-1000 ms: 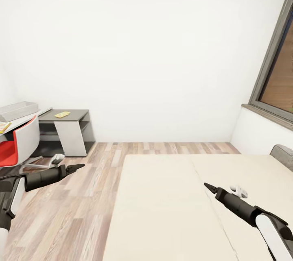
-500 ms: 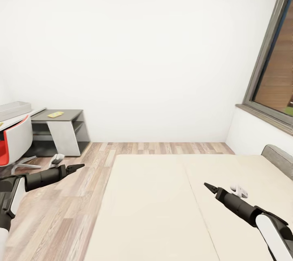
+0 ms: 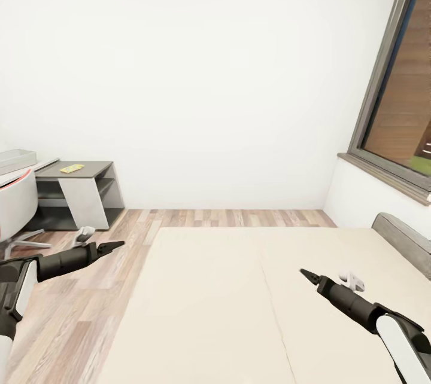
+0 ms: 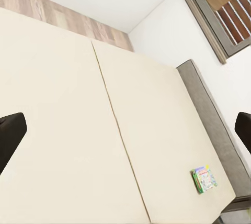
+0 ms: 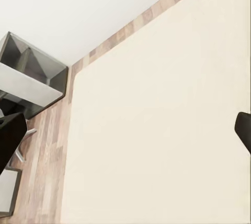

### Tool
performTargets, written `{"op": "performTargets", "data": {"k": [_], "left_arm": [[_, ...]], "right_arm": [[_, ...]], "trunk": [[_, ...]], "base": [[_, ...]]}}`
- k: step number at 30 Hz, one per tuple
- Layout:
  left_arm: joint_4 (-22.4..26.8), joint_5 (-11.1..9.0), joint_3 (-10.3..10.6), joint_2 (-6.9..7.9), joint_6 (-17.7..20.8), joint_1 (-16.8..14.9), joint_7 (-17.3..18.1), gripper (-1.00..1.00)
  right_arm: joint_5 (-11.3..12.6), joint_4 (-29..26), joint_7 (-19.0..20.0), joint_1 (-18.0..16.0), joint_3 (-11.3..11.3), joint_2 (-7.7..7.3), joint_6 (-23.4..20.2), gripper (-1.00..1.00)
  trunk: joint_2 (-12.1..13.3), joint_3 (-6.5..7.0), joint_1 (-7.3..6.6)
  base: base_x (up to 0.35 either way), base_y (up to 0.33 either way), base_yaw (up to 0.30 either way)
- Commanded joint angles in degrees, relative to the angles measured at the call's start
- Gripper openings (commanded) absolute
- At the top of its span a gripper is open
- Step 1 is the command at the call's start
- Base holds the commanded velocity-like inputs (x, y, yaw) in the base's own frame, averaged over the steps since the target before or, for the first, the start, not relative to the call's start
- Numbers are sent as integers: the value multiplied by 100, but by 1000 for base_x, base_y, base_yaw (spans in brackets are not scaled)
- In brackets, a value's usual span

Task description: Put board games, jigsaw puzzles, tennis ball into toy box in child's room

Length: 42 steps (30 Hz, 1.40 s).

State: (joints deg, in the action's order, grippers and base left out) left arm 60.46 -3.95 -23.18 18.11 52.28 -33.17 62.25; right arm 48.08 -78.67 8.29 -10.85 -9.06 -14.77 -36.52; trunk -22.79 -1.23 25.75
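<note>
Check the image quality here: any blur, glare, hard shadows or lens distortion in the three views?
Head view: even, flat light, no glare, only a faint shadow under the dark grey table; the window frame leans, a wide-angle effect. Left wrist view: sharp, the board game small but its print unreadable; bed shadowless. Right wrist view: clean, evenly lit.

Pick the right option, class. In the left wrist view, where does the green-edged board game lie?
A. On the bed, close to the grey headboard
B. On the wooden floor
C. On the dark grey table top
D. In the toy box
A: the board game lies flat on the bed, right beside the headboard.
</note>
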Motion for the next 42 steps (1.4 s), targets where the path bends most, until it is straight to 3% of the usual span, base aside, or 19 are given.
{"op": "performTargets", "data": {"k": [1,30,42], "left_arm": [[5,-17,-1,0,45,-6,3,100],[8,-18,-2,0,45,-5,6,100],[7,-18,-2,0,45,-6,6,100]], "right_arm": [[-5,2,24,-5,-12,0,-30,100],[58,10,24,-8,-34,0,-51,100],[57,10,24,-10,-34,0,-55,100]], "trunk": [[-13,-13,4],[-13,-44,4],[-13,-133,4]], "base": [[0,-304,0],[0,-304,0],[0,-304,0]]}}
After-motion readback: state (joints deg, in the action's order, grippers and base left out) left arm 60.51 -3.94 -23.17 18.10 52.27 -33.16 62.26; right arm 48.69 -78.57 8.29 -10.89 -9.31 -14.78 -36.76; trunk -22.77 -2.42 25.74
